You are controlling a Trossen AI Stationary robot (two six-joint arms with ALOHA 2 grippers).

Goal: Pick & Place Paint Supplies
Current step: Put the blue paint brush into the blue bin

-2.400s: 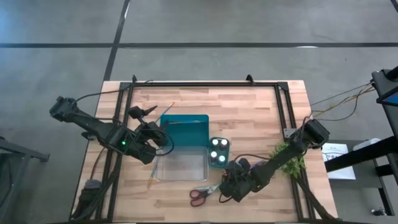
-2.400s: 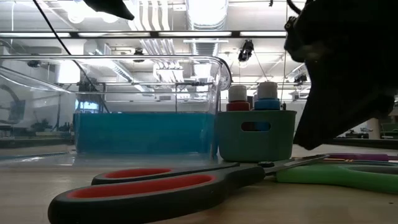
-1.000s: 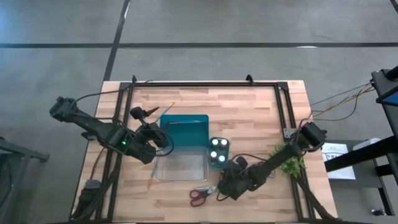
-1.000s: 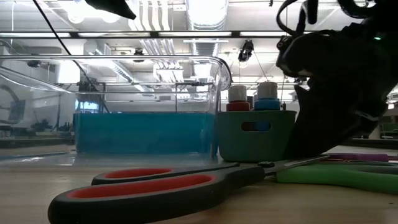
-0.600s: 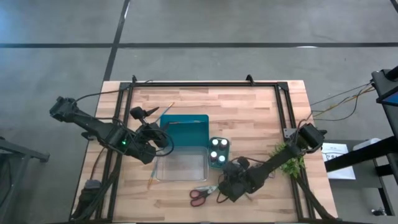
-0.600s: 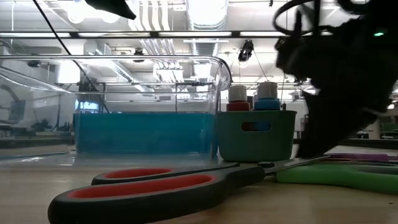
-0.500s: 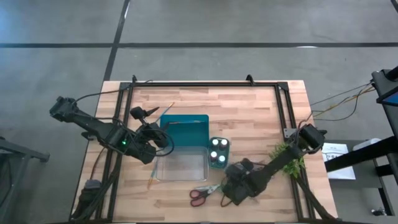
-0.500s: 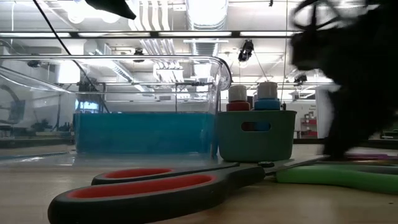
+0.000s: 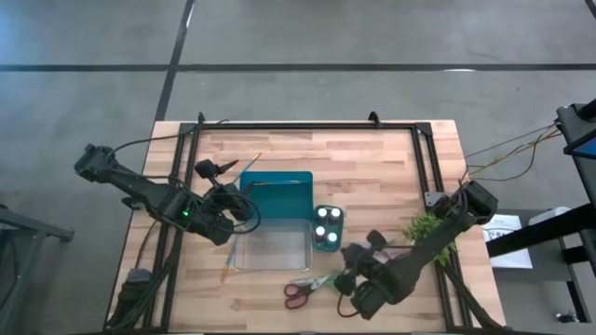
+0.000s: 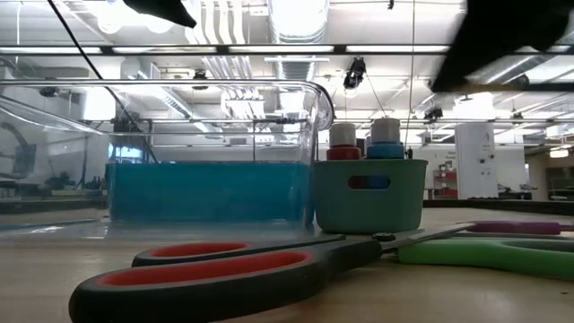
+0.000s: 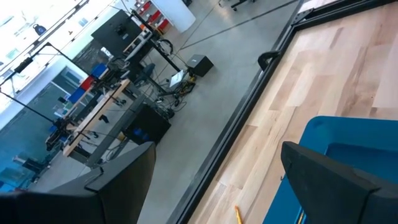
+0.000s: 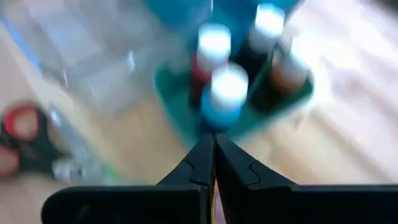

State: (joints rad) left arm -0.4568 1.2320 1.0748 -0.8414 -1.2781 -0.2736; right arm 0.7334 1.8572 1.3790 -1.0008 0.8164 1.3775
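Paint bottles (image 9: 326, 226) with white caps stand in a small teal cup (image 10: 369, 193). The red-handled scissors (image 9: 298, 294) lie near the table's near edge, with green handles (image 10: 489, 253) and a purple handle (image 10: 513, 227) beside them. My right gripper (image 12: 212, 147) hovers shut above that spot (image 9: 359, 285), and a thin brush (image 10: 502, 88) lies level under it. My left gripper (image 11: 217, 186) is open and waits over the far-left corner of the teal container (image 9: 277, 193). More brushes (image 9: 248, 168) lie by that container. My right gripper pinches the thin brush between its two fingers (image 12: 200, 163), coming from above. The brush's shaft (image 10: 475, 89) lies across the fingers, level and lifted clear of the table. Which part of its length is held is hidden by the gripper.
A clear container (image 9: 272, 249) stands in front of the teal one. A green plant sprig (image 9: 430, 238) lies under my right arm near the table's right edge. A black frame (image 9: 307, 126) runs along the far and side edges. Bare wood shows at the far right.
My right gripper has risen from the table beside the scissors' handles and drifted slightly away from the near edge. It now hangs high over the handles. The scissors and the bottles have stayed where they were.
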